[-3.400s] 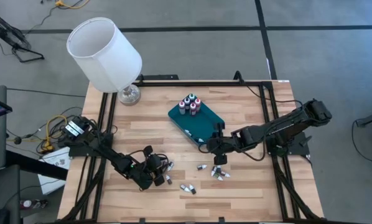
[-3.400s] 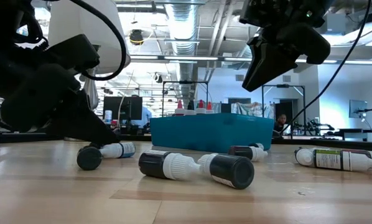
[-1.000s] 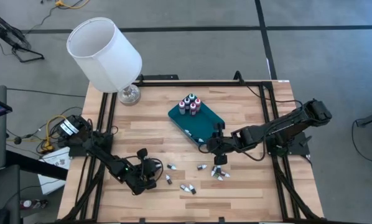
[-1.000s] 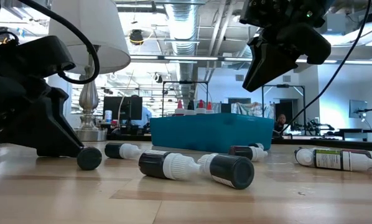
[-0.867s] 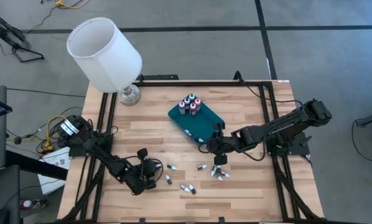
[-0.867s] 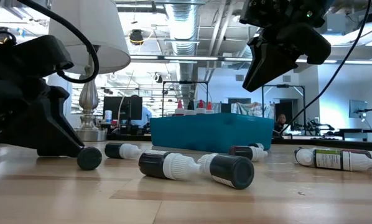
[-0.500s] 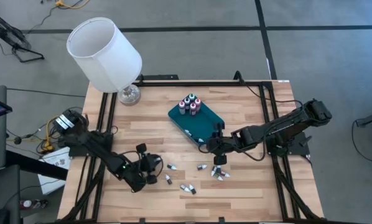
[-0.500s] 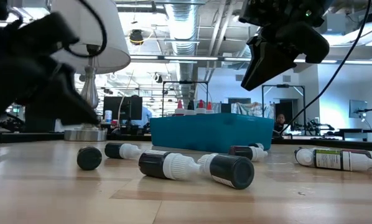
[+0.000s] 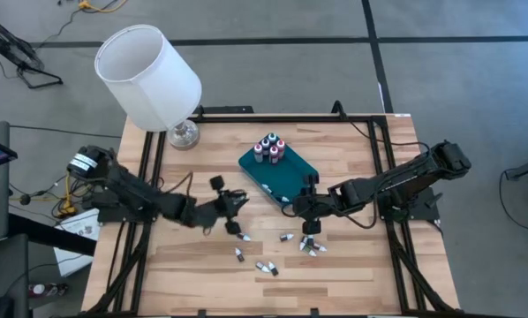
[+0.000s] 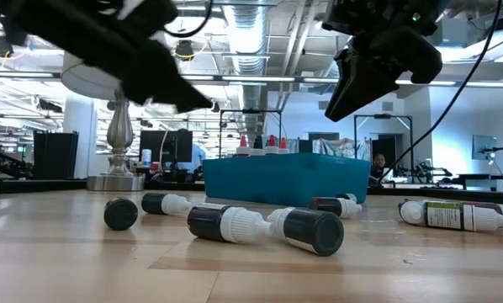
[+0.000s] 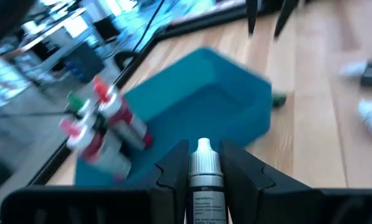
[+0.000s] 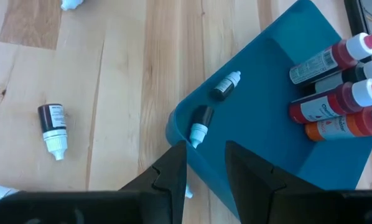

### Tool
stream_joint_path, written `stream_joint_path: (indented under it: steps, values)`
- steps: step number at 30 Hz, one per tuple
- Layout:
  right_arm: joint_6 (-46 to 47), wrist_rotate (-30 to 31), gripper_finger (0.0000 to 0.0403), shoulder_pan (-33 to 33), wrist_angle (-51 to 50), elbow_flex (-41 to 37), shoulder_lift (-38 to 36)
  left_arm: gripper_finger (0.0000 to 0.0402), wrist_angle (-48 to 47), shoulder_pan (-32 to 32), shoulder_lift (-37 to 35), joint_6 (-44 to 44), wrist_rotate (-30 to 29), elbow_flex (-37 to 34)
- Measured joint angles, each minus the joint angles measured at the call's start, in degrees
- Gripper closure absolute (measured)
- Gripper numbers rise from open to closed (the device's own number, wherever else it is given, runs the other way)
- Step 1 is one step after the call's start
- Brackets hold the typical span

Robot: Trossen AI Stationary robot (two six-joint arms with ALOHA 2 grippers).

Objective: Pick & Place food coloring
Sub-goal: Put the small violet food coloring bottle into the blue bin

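Between the fingers of the left tool (image 11: pixel 203 177) a food coloring bottle (image 11: pixel 203 176) is clamped, white cap pointing forward toward the teal tray (image 11: pixel 198 112). High view places this tool (image 9: pixel 231 205) above the table (image 9: pixel 352 168), just short of the tray's near corner. Several bottles (image 9: pixel 269 147) stand upright at the tray's far end; two lie loose inside (image 12: pixel 206 118). Remaining bottles (image 9: pixel 266 266) lie scattered on the table in front.

Risks, as judged:
- Release short of the rim drops the bottle onto the table
- A low approach strikes the tray wall
- Overshoot topples the standing group

Right tool (image 12: pixel 204 165) hovers empty, fingers narrowly parted, over the tray's near edge; arm collision possible
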Motion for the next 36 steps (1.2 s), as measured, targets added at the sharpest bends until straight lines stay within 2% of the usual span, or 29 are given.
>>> stream_joint_path:
  steps: [3,9,15,23,36]
  values:
    - [1.3,0.0,0.0301,0.3,0.0,0.0,0.0,0.0329,4.9,5.1,0.0,4.0,8.6,0.0]
    - [3.5,0.0,0.0301,1.4,0.0,0.0,0.0,0.0329,8.5,13.3,0.0,6.6,21.3,0.0]
    - [6.4,0.0,0.0301,2.8,0.0,0.0,0.0,0.0329,8.9,18.0,0.0,7.6,27.3,0.0]
    - [10.9,0.1,0.0301,5.2,1.2,0.0,0.0,0.0329,12.6,20.7,0.0,11.9,34.5,0.0]
    - [11.5,0.2,0.0301,11.6,11.1,0.0,0.0,0.0329,15.8,25.8,0.7,15.5,46.6,0.1]
